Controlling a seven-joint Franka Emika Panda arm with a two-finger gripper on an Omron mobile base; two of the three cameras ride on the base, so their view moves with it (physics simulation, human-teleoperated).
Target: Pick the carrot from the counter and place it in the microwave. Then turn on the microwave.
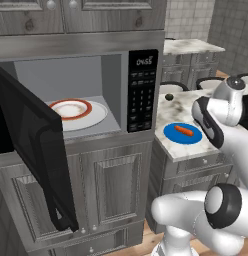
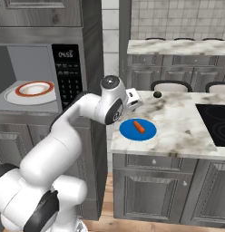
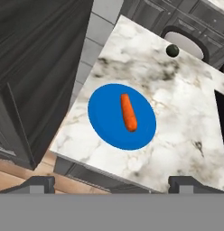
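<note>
Carrot (image 3: 128, 112) lying on blue plate (image 3: 105, 128) on marble worktop (image 3: 177, 117), claw (image 3: 112, 184) above with fingers wide apart, microwave (image 1: 96, 90) door open.

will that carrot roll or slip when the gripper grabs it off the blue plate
Probably it can roll: the carrot is a short rounded stick lying flat on the smooth blue plate. It looks stiff, likely light. Its tapered end may squirt out, so gripping across the middle seems safest.
</note>
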